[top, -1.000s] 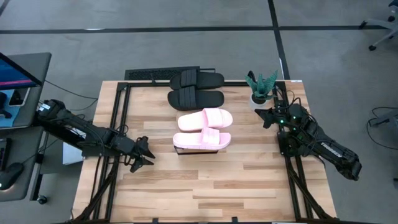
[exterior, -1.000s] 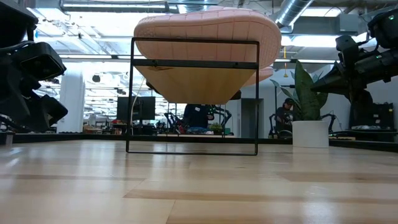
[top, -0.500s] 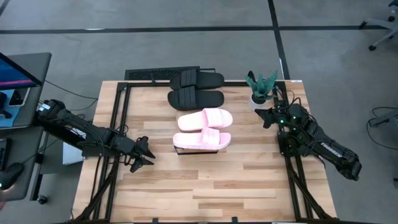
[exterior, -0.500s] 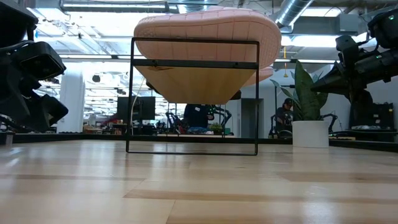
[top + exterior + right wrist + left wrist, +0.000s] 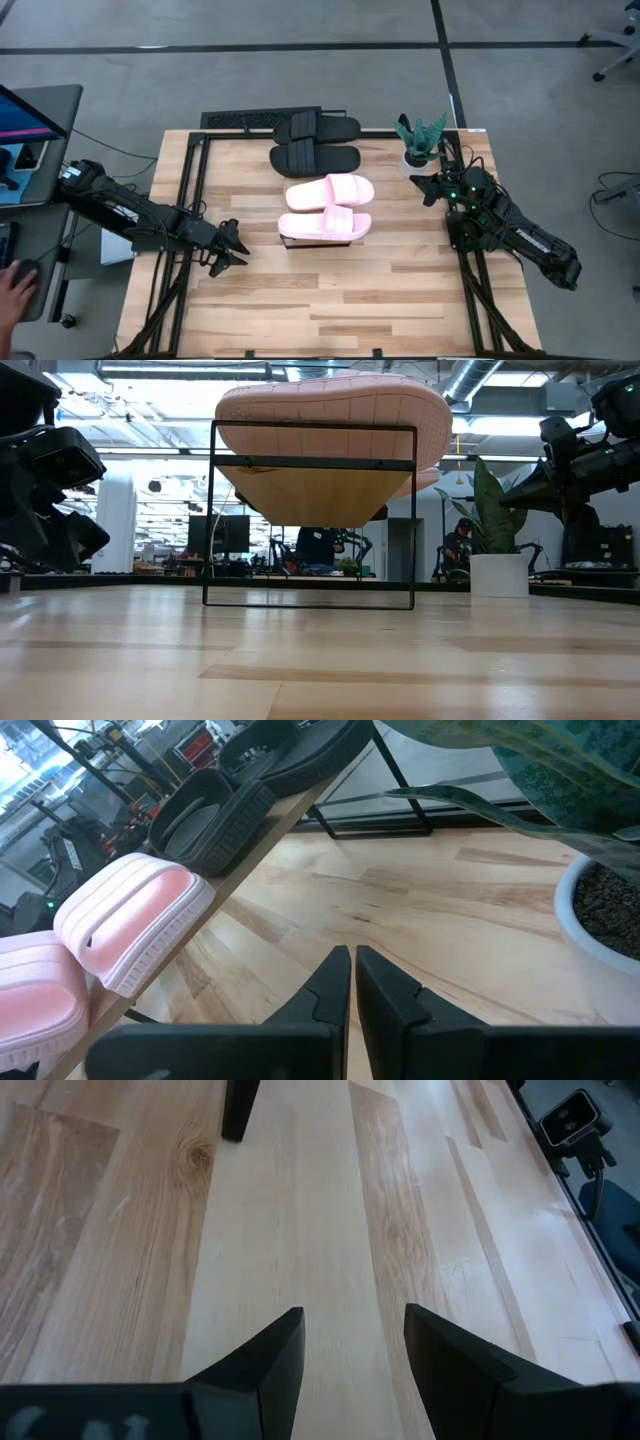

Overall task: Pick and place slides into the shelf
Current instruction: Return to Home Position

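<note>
All four slides sit in a row on the shelf (image 5: pixel 310 495) at the middle of the table (image 5: pixel 400 300). The black slides (image 5: pixel 316 143) are at the far end, toes to the left, and the pink slides (image 5: pixel 327 208) at the near end, toes to the right. The left gripper (image 5: pixel 232 250) is to the near left of the shelf, well apart from it. Its fingers (image 5: pixel 270 1360) are spread apart and hold nothing; it seems to hover above bare wood, though the height is hard to judge. The right gripper (image 5: pixel 425 187) is to the right of the shelf, just near of a potted plant (image 5: pixel 420 140). Its fingers (image 5: pixel 328 982) are drawn together and empty. A person's hand (image 5: pixel 10 290) shows off the table at the near left.
</note>
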